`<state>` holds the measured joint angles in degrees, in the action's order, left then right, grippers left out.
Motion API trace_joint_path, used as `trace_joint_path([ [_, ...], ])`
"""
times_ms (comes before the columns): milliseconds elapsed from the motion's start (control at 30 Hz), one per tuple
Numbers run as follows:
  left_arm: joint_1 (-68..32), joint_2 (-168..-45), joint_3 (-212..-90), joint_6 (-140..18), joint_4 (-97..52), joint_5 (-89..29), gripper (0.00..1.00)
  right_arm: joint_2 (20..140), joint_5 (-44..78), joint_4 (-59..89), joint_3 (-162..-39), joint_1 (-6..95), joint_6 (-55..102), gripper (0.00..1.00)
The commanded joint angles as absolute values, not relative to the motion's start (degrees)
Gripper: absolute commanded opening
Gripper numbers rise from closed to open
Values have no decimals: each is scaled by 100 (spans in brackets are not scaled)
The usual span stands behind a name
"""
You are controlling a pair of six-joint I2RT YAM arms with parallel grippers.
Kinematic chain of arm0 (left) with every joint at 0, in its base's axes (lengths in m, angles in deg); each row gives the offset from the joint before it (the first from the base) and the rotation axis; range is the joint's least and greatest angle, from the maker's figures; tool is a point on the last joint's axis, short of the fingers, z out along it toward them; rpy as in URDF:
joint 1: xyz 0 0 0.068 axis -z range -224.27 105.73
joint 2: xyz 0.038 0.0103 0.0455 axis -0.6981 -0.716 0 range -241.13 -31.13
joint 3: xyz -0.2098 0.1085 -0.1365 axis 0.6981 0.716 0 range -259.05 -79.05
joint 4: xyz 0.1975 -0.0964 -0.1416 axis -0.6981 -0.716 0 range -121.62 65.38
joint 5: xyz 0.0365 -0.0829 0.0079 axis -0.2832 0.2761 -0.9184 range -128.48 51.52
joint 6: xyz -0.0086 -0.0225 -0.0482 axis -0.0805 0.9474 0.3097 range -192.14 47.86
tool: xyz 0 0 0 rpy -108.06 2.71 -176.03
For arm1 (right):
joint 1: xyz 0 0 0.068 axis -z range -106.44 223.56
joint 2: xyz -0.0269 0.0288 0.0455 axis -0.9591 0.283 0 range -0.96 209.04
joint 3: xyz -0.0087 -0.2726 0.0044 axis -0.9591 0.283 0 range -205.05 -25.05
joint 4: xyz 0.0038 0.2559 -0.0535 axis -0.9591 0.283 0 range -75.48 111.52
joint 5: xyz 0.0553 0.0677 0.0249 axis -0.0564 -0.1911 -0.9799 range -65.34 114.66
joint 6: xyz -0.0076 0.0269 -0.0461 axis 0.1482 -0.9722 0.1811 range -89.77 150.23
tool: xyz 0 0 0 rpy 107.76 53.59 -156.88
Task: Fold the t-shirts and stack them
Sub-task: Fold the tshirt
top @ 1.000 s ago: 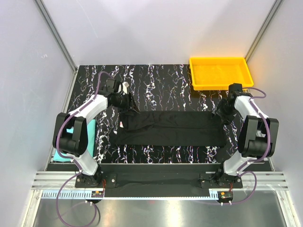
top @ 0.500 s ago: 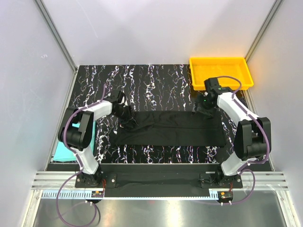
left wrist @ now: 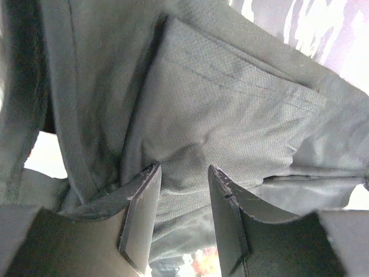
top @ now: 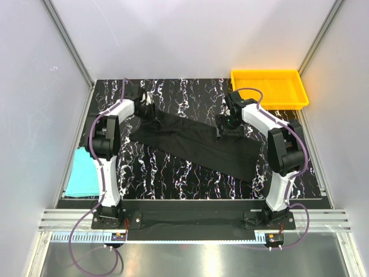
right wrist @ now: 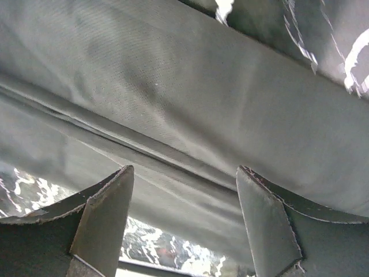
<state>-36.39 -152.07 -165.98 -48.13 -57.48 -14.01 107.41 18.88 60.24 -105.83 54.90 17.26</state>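
Note:
The black t-shirt [top: 196, 144], folded into a long strip, lies slanted across the marbled mat from back left to front right. My left gripper [top: 151, 113] is at its back-left end, and in the left wrist view the gripper [left wrist: 184, 170] is open, with this black cloth [left wrist: 230, 104] just beyond its fingertips. My right gripper [top: 226, 123] hovers at the strip's back edge near its middle. The right wrist view shows that gripper [right wrist: 184, 170] open, with the cloth [right wrist: 173, 75] just beyond its fingertips. The teal t-shirt [top: 83, 173] lies flat at the left, on the mat's front corner.
A yellow plastic tray [top: 271, 105] stands at the back right corner of the mat. Grey walls with metal posts close in the sides and back. Both arm bases sit on a black rail at the near edge.
My left gripper has pulled the shirt's left end toward the back left, turning the strip from level to slanted. My right gripper has swung left from the shirt's right end and opened wider.

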Motion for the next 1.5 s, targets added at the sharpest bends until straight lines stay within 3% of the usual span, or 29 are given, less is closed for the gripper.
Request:
trace_joint_path([
  [0,-3662,-15873,-17632,-5693,-5969,-1686,46,11056,1579,6110,-11178,5387,1776,79],
  [367,-3838,-17385,-19989,-5168,-5794,-1256,49,11663,1395,6365,-11716,5387,2206,81],
  [767,-3935,-17834,-19480,-2812,-2536,71,51,11180,472,5276,-10013,5098,1118,81],
  [1067,-3716,-18221,-19910,-2591,-2120,151,51,10680,-81,4346,-9326,4431,-173,81],
  [1467,-3320,-18757,-20666,-2205,-1636,160,52,10943,-636,2868,-9194,3779,-1749,81],
])
